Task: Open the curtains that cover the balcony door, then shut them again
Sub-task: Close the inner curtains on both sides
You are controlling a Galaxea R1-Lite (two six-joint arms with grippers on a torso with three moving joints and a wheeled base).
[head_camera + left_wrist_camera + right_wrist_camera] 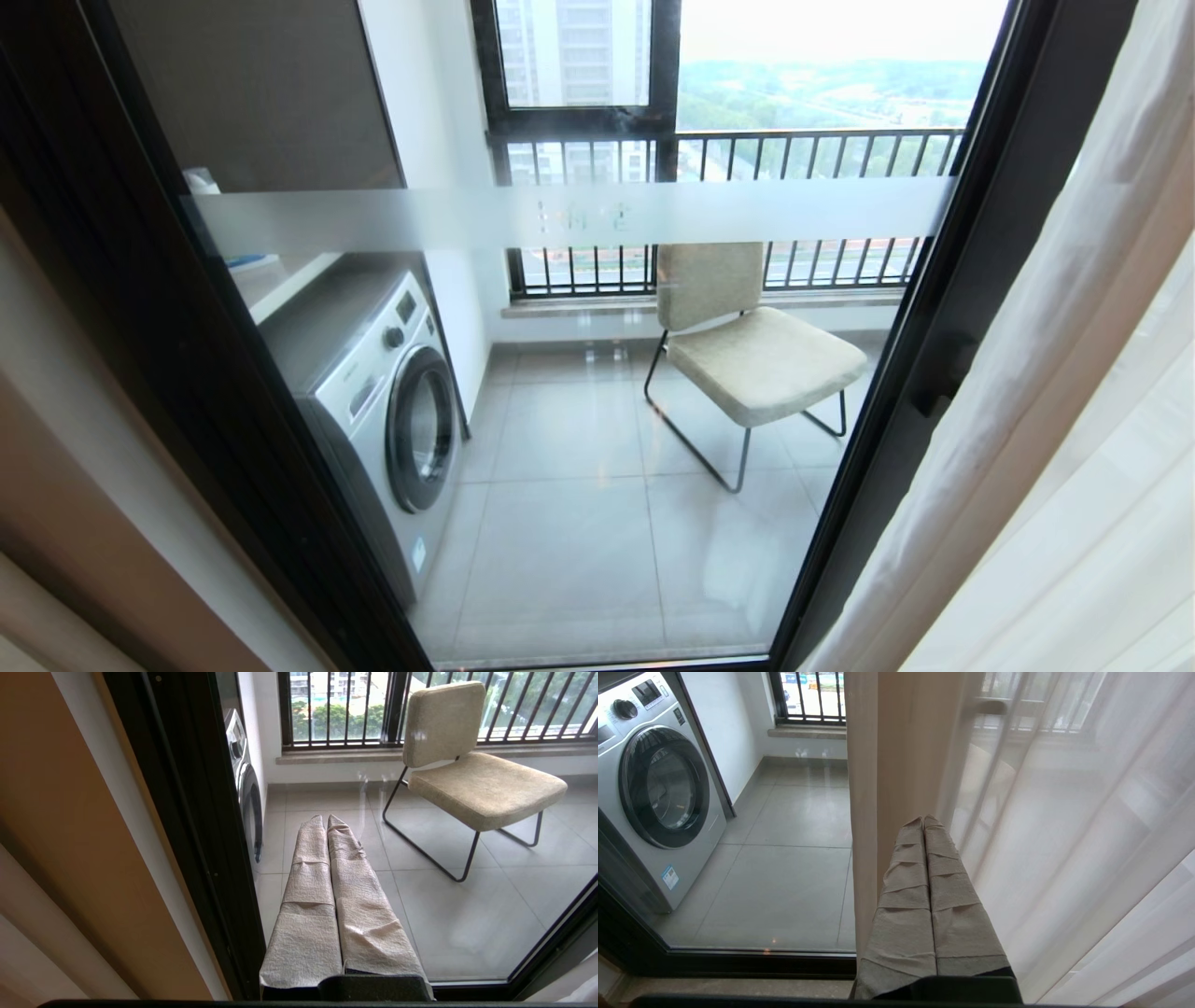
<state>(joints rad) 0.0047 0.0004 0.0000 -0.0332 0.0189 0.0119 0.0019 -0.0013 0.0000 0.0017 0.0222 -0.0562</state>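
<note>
The balcony door (579, 217) is a clear glass panel in a black frame, with a frosted band across it and a black handle (938, 373) on its right side. The curtains (1074, 420) hang bunched on both sides of the door, leaving the glass uncovered. On the right they are sheer white voile (1064, 835) with a beige opaque fold (896, 765) at the edge. My right gripper (923, 819) is shut and empty, its wrapped tips right before that beige fold; I cannot tell whether they touch. My left gripper (325, 817) is shut and empty, pointing at the glass near the door's left frame (187, 812). Neither arm shows in the head view.
Behind the glass, a washing machine (392, 401) stands at the left and a beige chair (747, 345) on black legs at the right. A black-framed window with railing bars (747, 149) closes the balcony. A beige curtain (75, 467) borders the door's left side.
</note>
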